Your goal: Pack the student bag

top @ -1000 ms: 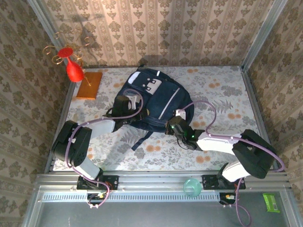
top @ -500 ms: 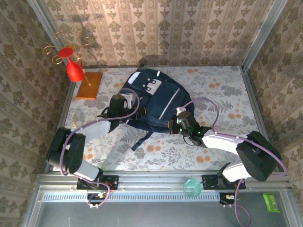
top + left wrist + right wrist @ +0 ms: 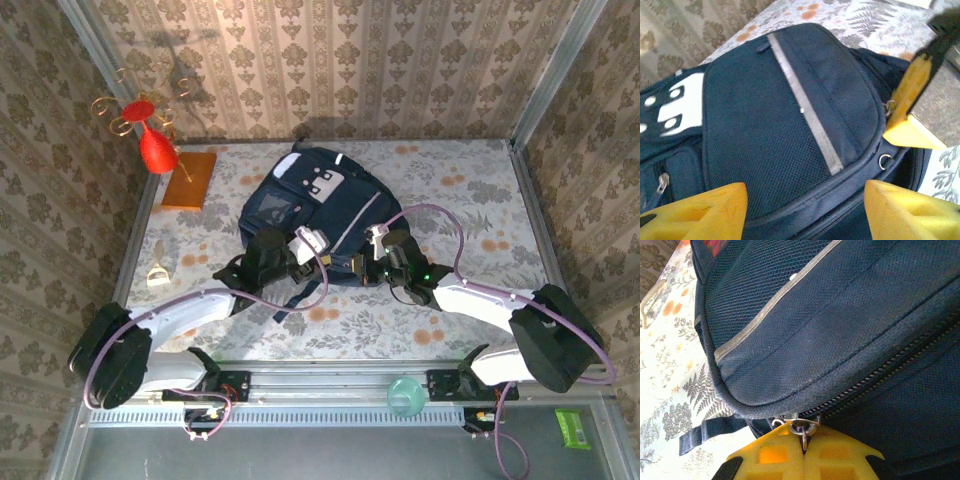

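- Now, the student bag (image 3: 322,205) lies flat in the middle of the floral surface (image 3: 470,200), pale front patch facing up.
- Over at its near edge, the right end effector (image 3: 804,442) is pinched tight on the zipper pull (image 3: 805,429).
- Meanwhile the left end effector (image 3: 802,195) hovers wide apart above the same edge, holding nothing.
- Best play, by the look of it: the left pins the fabric beside the zip while the right draws along the track, not upward.

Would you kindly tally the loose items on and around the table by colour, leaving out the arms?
Navy: 1, student bag
Red: 1, vase-shaped ornament
Orange-brown: 1, flat board
Cream: 1, small object
Teal: 1, round object
Green: 1, packet
Total: 6
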### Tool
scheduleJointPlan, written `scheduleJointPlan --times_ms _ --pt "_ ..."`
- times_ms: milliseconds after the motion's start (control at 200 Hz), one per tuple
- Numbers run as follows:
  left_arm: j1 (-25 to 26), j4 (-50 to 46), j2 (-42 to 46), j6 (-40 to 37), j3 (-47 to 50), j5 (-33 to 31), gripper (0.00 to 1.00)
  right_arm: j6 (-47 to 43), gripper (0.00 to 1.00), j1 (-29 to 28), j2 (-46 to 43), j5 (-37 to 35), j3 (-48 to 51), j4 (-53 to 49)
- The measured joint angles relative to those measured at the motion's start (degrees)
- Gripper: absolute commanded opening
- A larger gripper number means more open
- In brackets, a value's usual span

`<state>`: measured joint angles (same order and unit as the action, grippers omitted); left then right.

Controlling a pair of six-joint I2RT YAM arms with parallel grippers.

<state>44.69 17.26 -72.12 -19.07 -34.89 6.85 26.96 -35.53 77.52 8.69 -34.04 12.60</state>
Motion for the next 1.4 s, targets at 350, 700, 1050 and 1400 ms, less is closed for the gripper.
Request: scheduleJointPlan --times_ms 350,700,1050,1400 --pt "3.32 -1.38 -9.77 -16.63 -6.27 2.16 0.51 1.51 0.0 0.07 0.0 1.92 0.0 0.68" --pt "3.63 -1.44 -13.81 -22.99 -8.61 1.92 0.1 1.95 0.0 0.07 -0.81 2.47 0.0 0.9" --pt "1.51 -1.79 -11.19 -25.99 -7.56 6.91 0.0 1.42 0.0 -0.26 -3.02 -2.43 -2.56 -5.42" --pt "-1.42 -1.95 -7.8 -26.71 -4.52 11.56 0.0 -0.28 0.0 1.11 -4.2 -6.45 -4.85 -11.69"
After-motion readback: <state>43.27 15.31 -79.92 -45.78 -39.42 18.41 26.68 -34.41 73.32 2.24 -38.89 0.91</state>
